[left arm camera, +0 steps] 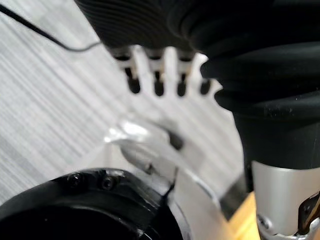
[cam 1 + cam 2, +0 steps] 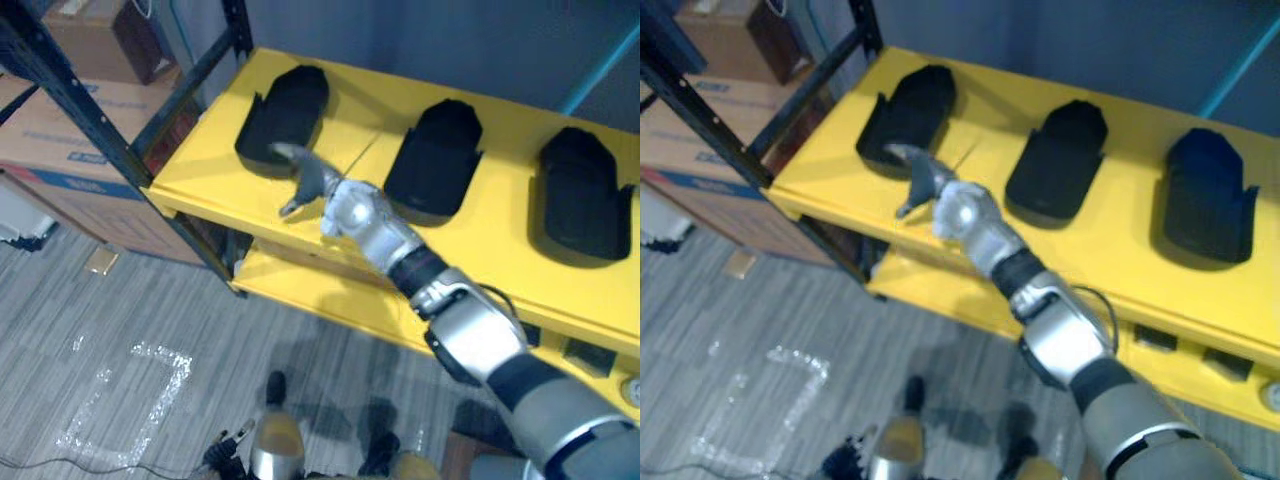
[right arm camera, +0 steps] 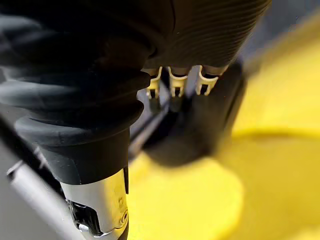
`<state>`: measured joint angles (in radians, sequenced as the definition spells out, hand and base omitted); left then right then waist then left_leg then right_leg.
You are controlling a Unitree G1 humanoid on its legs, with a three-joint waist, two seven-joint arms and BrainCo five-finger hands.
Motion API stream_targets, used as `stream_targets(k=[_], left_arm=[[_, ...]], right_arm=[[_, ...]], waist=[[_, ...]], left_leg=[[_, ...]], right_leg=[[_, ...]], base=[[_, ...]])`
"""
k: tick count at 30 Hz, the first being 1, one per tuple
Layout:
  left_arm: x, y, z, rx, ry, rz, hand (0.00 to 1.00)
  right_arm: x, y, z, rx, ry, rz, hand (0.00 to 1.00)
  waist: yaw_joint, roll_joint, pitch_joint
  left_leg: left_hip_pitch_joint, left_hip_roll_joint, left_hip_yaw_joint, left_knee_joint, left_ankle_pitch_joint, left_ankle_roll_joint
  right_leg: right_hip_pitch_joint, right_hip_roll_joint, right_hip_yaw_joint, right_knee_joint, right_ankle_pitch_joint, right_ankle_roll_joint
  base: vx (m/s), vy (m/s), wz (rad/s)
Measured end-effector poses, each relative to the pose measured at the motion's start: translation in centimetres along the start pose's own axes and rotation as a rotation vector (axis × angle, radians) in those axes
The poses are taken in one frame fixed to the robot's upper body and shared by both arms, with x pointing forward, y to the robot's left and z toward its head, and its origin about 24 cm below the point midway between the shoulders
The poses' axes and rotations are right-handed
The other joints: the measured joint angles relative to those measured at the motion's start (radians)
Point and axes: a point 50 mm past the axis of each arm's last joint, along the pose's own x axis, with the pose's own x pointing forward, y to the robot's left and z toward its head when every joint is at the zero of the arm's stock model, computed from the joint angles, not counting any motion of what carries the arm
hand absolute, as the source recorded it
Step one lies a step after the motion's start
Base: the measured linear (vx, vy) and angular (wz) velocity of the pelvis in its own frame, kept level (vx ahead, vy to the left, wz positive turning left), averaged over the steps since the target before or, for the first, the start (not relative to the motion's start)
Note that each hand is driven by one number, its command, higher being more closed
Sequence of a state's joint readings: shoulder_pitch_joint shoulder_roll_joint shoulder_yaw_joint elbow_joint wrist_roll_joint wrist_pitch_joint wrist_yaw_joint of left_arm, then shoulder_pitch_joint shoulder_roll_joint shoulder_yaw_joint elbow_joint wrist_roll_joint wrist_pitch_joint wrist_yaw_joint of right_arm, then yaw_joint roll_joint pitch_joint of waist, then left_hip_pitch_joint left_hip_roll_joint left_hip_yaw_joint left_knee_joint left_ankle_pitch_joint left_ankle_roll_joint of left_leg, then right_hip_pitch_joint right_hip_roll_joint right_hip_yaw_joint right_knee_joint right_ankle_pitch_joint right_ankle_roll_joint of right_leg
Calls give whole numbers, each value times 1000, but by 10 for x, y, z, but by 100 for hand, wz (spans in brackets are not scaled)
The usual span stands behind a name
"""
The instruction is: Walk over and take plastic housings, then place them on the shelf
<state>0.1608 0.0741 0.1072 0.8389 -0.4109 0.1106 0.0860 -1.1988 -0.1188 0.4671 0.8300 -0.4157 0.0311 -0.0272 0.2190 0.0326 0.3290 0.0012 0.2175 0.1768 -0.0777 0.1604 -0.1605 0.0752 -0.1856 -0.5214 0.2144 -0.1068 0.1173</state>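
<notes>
- You had the right hand (image 2: 338, 203) stretched out over the front of the yellow shelf (image 2: 205, 165), its fingers (image 2: 288, 154) straight and spread, thumb apart, with nothing in its grasp.
- Those fingertips sat at the near end of the left housing (image 2: 283, 118). From the head views I could not tell whether they touched it or hung just above it.
- In the right wrist view the fingers (image 3: 172, 81) pointed straight at that same housing's dark shell (image 3: 200, 130), with yellow board below it.
- All three plastic housings lay flat on the top shelf: the left one, the middle housing (image 2: 435, 158) and the right housing (image 2: 583, 195), spaced apart in a row.
- Your left hand (image 1: 158, 70) hung low over the grey floor (image 1: 45, 100), fingers relaxed and straight, carrying nothing.
- My reading: you were at the placing end of the task, with the left housing set down and the hand open at its edge.
- The next move called for lifting the right hand up and back, clear of the shell, so the fingertips would not drag it toward the front lip.
- The rack's black upright (image 2: 95, 115) stood near that corner, with cardboard boxes (image 2: 60, 160) behind it, so a sideways swing to the left looked risky.
</notes>
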Motion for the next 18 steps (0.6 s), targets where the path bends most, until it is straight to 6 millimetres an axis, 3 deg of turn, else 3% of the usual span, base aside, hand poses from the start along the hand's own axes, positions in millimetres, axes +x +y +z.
stream_targets(k=[5,6,10,13,18], left_arm=[[-1,7,-3,34,9,19,0],[-1,10,-4,39,12,23,0],[-1,18,-8,75,23,36,0],[-2,20,-10,76,22,40,0],[-2,21,-10,75,20,43,0]], right_arm=[[-14,-79,-7,-23,-48,-226,0],[-20,-97,-4,-18,-79,-268,0],[-37,-138,0,68,-122,-368,0],[-47,-149,-23,165,-48,-401,0],[-56,-132,-57,342,55,-378,0]], waist=[[-20,-21,-14],[-40,-27,-19],[-75,-42,-39],[-85,-48,-63],[-99,-49,-69]], left_leg=[[36,4,41,-3,0,0],[38,5,47,-3,0,0],[55,19,81,-8,-1,0],[68,21,98,-9,-2,0],[69,21,111,-10,-4,3]], right_leg=[[25,12,33,-43,29,1],[29,16,36,-56,37,0],[26,33,67,-74,53,-7],[29,36,86,-83,60,-6],[28,41,101,-105,82,-7]], base=[[-8,2,-18],[-35,0,-23],[-33,-6,-25],[-36,3,-18],[-50,17,-9]])
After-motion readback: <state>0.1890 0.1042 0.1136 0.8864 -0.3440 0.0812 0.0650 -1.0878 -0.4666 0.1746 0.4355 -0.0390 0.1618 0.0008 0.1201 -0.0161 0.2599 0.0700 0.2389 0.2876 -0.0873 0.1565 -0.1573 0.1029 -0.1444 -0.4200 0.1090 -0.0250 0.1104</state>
